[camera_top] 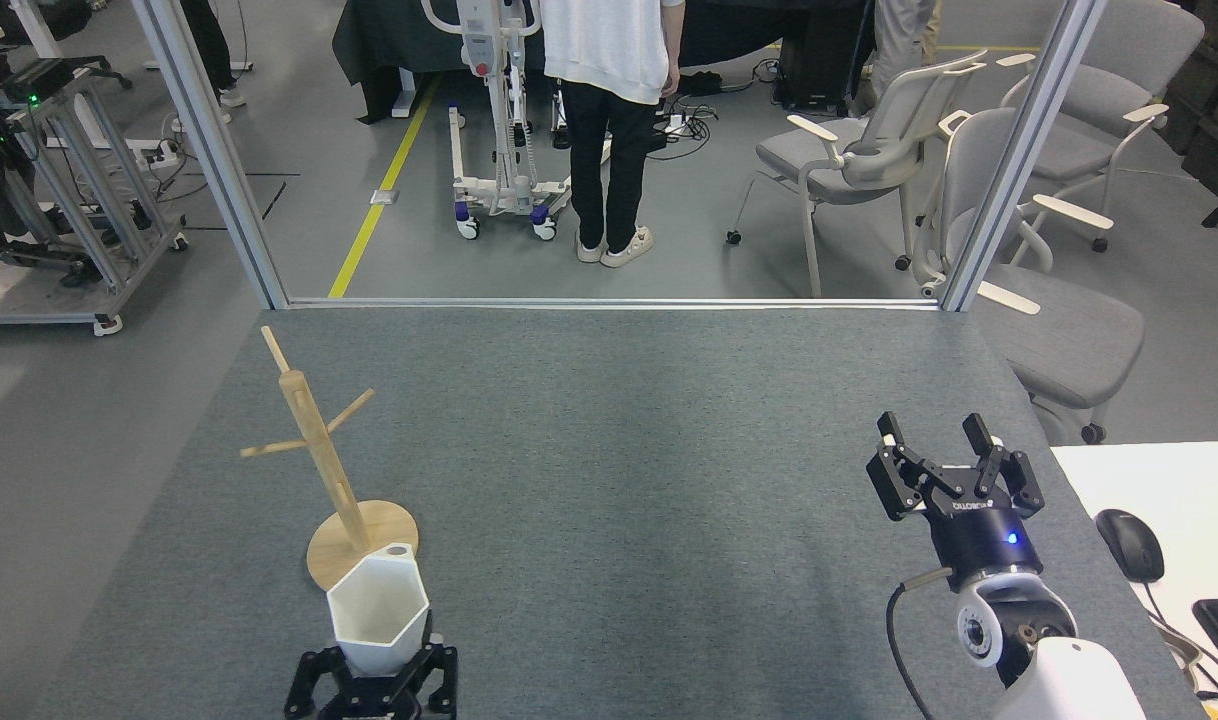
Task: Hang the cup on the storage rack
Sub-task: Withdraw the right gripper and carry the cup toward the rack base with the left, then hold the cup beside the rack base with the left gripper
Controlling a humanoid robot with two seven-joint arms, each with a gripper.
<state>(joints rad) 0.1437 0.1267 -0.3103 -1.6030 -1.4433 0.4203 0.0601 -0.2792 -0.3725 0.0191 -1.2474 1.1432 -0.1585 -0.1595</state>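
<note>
The left hand (374, 680) grips the rigid, light-looking cup (378, 612) by its tapered base near the rack (341, 500), tab hole free; the right hand (954, 470) stands open.

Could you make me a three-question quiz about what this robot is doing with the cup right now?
1. Which gripper holds the cup: left or right?
2. True or false: the cup already hangs on a peg of the storage rack.
3. The right gripper is: A) shut on the cup, B) open and empty, C) touching the rack.

Key:
1. The left gripper, shut around the cup's base.
2. False; the cup is in the gripper, in front of the rack's round base.
3. B.
</note>
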